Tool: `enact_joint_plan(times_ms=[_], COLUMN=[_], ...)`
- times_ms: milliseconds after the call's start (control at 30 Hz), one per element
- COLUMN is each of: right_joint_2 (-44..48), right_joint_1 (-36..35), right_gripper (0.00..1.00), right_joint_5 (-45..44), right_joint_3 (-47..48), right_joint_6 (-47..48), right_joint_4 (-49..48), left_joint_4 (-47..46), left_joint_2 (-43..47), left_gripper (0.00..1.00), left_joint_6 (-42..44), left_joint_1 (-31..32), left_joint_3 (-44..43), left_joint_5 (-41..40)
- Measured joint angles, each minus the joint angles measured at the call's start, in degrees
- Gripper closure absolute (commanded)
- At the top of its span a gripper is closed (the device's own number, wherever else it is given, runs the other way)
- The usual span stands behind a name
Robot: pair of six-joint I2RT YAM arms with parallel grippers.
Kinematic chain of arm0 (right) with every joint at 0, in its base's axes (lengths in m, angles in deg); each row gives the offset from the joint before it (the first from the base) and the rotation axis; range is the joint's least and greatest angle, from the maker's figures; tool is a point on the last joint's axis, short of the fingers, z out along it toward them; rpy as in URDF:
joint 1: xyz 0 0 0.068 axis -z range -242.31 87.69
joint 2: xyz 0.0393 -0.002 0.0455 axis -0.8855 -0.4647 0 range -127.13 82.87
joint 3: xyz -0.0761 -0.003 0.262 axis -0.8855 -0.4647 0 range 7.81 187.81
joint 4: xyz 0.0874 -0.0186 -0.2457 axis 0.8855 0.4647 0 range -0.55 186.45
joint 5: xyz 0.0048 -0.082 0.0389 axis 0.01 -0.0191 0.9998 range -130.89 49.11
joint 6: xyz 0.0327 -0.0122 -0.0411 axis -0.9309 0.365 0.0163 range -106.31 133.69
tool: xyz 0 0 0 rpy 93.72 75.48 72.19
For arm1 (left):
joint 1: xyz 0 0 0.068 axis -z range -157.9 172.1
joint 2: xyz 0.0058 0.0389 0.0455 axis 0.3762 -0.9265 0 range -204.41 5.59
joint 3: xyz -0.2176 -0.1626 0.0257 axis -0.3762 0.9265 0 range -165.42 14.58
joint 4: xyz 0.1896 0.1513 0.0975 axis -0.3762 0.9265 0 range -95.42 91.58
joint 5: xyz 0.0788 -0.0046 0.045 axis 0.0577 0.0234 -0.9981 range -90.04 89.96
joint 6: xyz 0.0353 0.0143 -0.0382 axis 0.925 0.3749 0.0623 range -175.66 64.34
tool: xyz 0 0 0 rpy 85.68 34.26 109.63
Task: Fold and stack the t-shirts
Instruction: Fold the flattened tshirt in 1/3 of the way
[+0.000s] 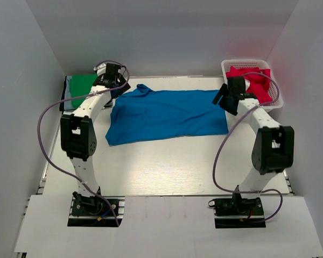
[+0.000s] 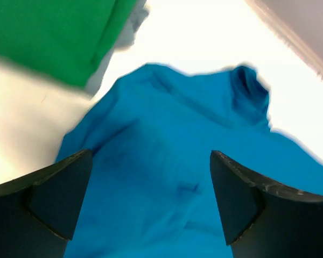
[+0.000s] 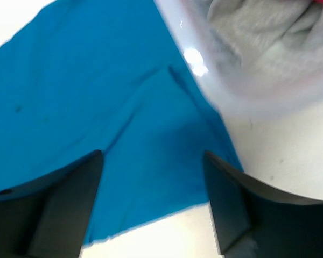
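Left of the blue shirt [image 1: 167,115], green shirt [image 1: 83,85] escapes the right wrist view.

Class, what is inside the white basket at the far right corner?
Crumpled crimson-pink cloth fills the white basket. Grey cloth shows beneath it, but the number of shirts cannot be told.

Nothing to read at this moment: no word, number, label or logo shows on the blue t-shirt [image 1: 167,115], the green t-shirt [image 1: 82,85], the white mesh basket [image 1: 247,62] or the table [image 1: 167,166], in any of the three views.
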Motion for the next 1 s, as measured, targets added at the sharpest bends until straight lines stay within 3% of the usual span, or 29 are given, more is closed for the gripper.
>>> enact_joint_plan(times_ms=[67, 200, 333, 667, 1000], right_joint_2=[4.57, 10.51, 9.20, -1.01, 9.16], right_joint_1=[-0.33, -1.33, -2.43, -2.40, -1.03], right_gripper=[0.10, 0.10, 0.10, 0.10, 0.10], right_joint_5=[2.12, 6.01, 8.76, 12.26, 9.33], right_joint_3=[-4.46, -11.10, -14.38, -17.55, -30.12], right_joint_6=[0.76, 1.70, 1.88, 0.81, -5.29], right_joint_4=[-1.62, -4.42, -7.30, -12.22, -16.24], left_joint_4=[-1.18, -4.17, -9.27, -15.28, -19.91], left_joint_2=[4.31, 14.78, 20.28, 18.12, 24.98], left_gripper=[0.00, 0.00, 0.00, 0.00, 0.00], left_joint_6=[0.28, 0.57, 0.37, -0.59, -3.58], left_joint_1=[-0.07, 0.52, 1.14, 0.96, 0.74], left_joint_3=[5.92, 22.82, 36.15, 45.13, 54.49], left_joint_5=[0.87, 4.96, 9.57, 14.03, 10.23])
